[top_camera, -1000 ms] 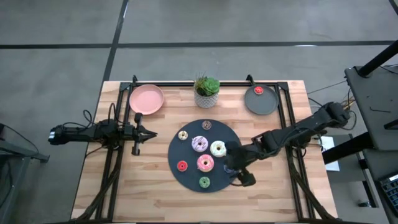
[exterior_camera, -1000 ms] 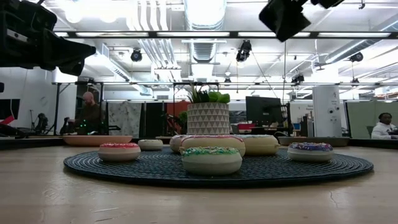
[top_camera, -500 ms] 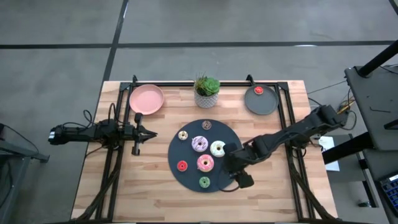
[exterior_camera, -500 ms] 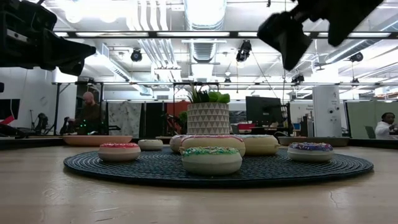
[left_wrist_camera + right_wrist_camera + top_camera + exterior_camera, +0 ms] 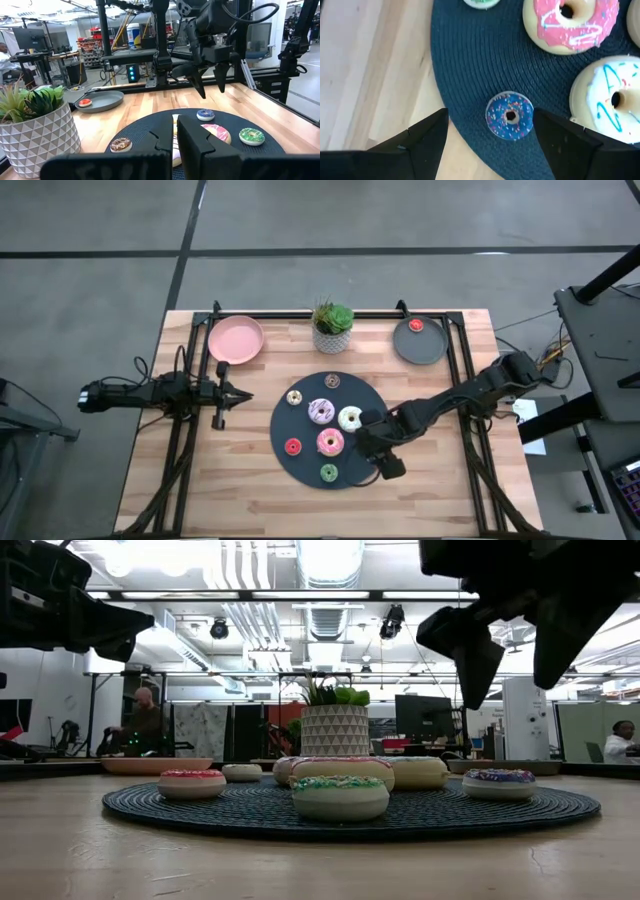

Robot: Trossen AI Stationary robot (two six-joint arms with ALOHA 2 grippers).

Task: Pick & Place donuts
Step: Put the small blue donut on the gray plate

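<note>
The right hand [image 5: 490, 137] hangs wide open and empty above the blue donut [image 5: 509, 115], which lies flat, hole up, near the edge of the dark round mat [image 5: 470, 65]. Just beside it lie the pink donut [image 5: 570, 22] and white donut [image 5: 607, 100]. The grey plate [image 5: 418, 343] holds a red donut [image 5: 416, 326]. The left hand [image 5: 226, 393] waits shut over the table [image 5: 200, 480].

pink donut [image 5: 330, 442]: large, flat on the dark disc [image 5: 300, 465]
purple-white donut [image 5: 321, 411]: large, flat
white donut [image 5: 350, 418]: large, blue drizzle
blue donut [image 5: 509, 115]: tiny, near disc's edge
red donut [image 5: 293, 447], green donut [image 5: 329, 473]: tiny, on disc
second red donut [image 5: 416, 326]: on grey plate [image 5: 432, 345]
</note>
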